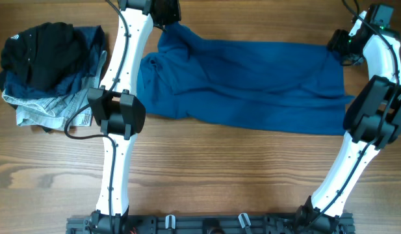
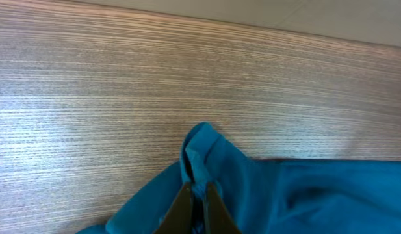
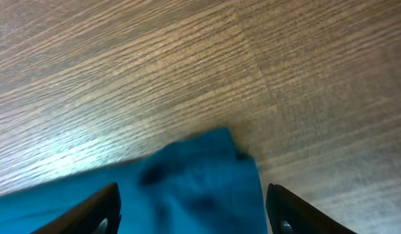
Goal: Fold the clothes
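The clothes (image 1: pixel 252 84), one wide royal-blue garment, lie spread and wrinkled across the back half of the table. My left gripper (image 1: pixel 169 26) is at the garment's back left corner, shut on a raised fold of the blue cloth (image 2: pixel 206 146). In the left wrist view its two dark fingers (image 2: pixel 199 192) pinch that fold from both sides. My right gripper (image 1: pixel 341 45) hangs over the back right corner. It stands open (image 3: pixel 192 195), one finger on each side of the blue corner (image 3: pixel 200 172), which lies flat on the wood between them.
A heap of other laundry sits at the back left: a black garment (image 1: pixel 41 42) on top of pale denim jeans (image 1: pixel 51 104). Bare wooden table (image 1: pixel 239 175) runs along the front, between the two arm bases.
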`<state>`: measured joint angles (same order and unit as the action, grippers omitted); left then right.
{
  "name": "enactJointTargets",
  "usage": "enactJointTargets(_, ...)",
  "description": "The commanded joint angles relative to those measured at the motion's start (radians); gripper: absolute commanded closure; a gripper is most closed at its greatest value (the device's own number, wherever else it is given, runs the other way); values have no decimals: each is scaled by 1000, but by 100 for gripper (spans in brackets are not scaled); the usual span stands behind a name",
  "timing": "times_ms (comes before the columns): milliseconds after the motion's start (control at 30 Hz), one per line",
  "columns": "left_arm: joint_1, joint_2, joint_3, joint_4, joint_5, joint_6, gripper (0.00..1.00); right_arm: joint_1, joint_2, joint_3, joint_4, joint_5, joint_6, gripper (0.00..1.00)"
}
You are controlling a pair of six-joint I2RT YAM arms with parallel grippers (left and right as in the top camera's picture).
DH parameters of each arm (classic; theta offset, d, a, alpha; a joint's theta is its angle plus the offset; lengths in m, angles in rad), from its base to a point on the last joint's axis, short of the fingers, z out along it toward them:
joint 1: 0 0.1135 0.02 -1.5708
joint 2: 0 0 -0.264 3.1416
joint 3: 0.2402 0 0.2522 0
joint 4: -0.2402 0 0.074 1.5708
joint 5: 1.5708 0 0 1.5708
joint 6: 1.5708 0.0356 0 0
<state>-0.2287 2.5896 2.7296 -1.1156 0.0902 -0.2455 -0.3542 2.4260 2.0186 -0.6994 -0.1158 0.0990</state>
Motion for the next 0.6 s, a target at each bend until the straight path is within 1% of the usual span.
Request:
enactJointTargets(0,-2,-11,14,0,-14,7,96,10,36,5,35,-18,-13,28)
enactJointTargets(67,-2,-11,14,0,-14,16,96,13,44,4,56,-16,-11,29)
enactJointTargets(200,-3,-11,14,0,-22,29,96,25,63,4,80,-7,-9,33)
enactJointTargets(467,-3,-11,14,0,-22,29,96,47,113,3,78,66,12,39)
enactJointTargets(567,-3,-11,14,0,-22,29,96,47,116,3,81,115,35,47)
